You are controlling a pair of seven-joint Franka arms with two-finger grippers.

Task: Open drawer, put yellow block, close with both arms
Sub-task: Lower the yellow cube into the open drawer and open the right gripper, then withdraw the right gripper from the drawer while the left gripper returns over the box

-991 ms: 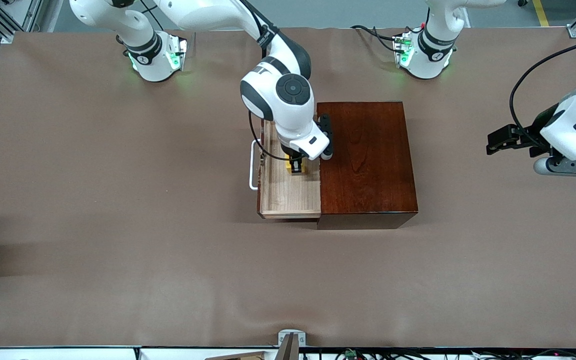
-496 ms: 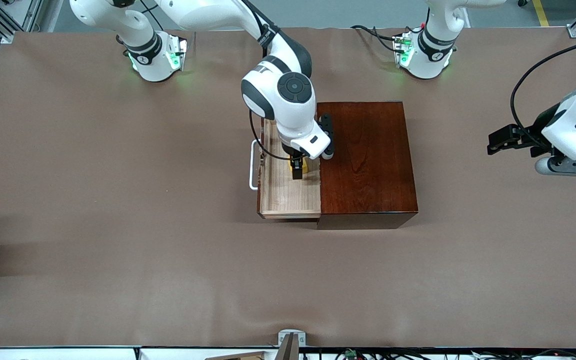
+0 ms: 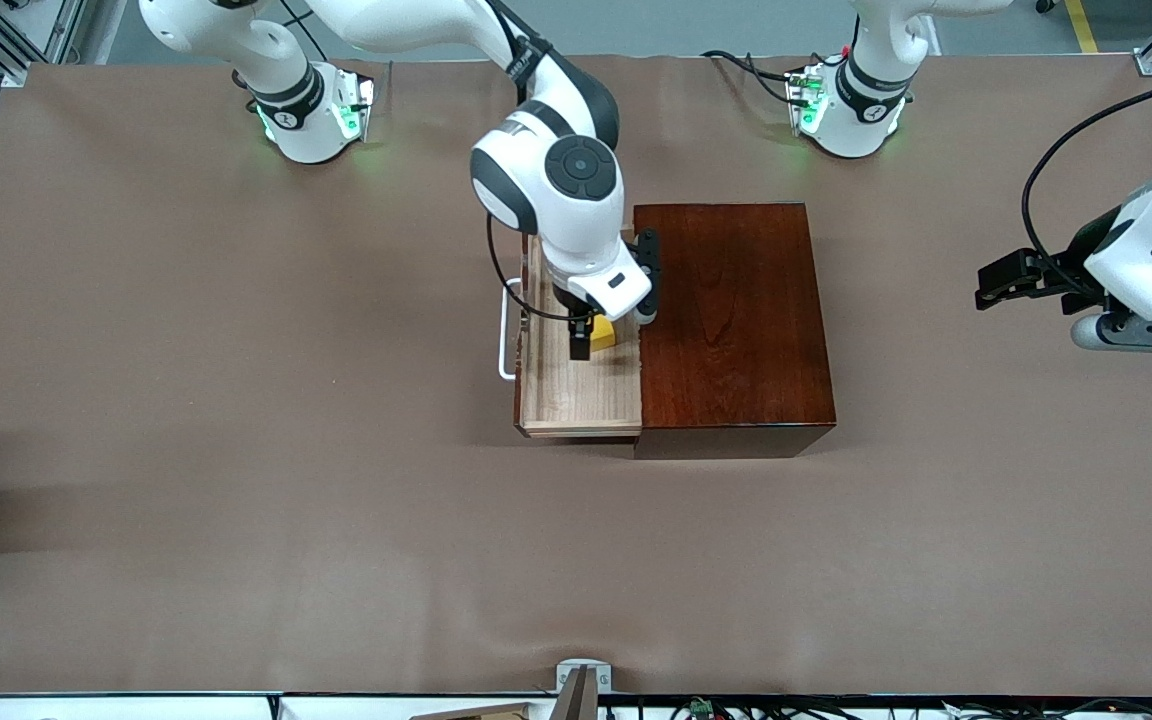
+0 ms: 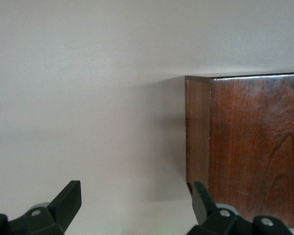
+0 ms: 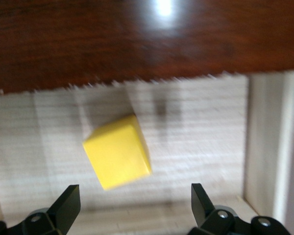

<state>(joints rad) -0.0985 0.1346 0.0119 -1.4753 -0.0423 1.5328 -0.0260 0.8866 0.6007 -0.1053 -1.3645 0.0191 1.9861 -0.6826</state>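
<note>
The drawer (image 3: 576, 395) is pulled out of the dark reddish-brown box (image 3: 731, 320) toward the right arm's end, its white handle (image 3: 506, 330) outermost. The yellow block (image 3: 603, 334) lies on the drawer floor close to the box; in the right wrist view it (image 5: 118, 150) sits free between the spread fingers. My right gripper (image 3: 582, 338) is open just above the drawer over the block. My left gripper (image 3: 1001, 285) is open and empty, waiting in the air past the box at the left arm's end; its wrist view shows the box's corner (image 4: 245, 142).
The box stands mid-table on a brown cloth (image 3: 236, 450). The two arm bases (image 3: 316, 110) (image 3: 841, 110) stand along the table's edge farthest from the front camera.
My right gripper has let go of the yellow block, opened, and lifted slightly toward the drawer handle. The block now lies in the drawer. The left arm has barely moved.
</note>
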